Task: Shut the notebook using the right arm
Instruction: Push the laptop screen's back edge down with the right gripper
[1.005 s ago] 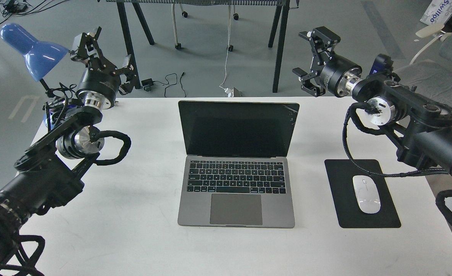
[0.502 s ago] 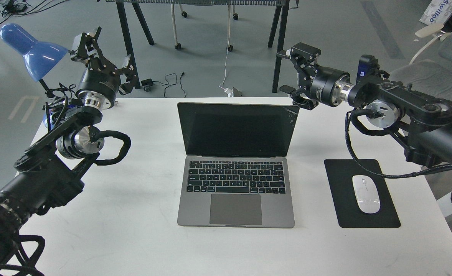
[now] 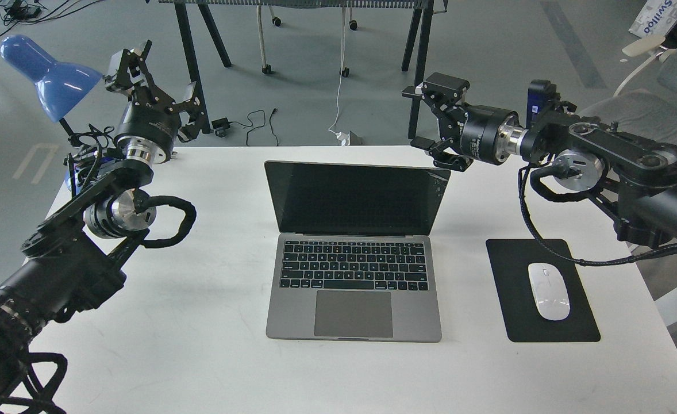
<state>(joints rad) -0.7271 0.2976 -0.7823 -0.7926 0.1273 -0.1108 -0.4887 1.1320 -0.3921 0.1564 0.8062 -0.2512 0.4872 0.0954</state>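
A: Start nearest us. What lies on the table?

B: The notebook sits at the middle of it, base flat, trackpad toward us. To its right a white mouse rests on a black mouse pad. There are no containers here, so nothing is held inside anything.

A: And what has changed?

B: The lid. Compared with a second ago its top edge sits lower and the screen looks shorter, so it has begun to tip forward. The right gripper has swung in from the right and now sits just behind the lid's top right corner, fingers spread wide, holding nothing.

A: Meaning?

B: I judge the closing push has started; the lid has most of its swing left.

A: The other arm?

B: The left gripper, fingers apart and empty, hangs by the blue lamp, unmoved.
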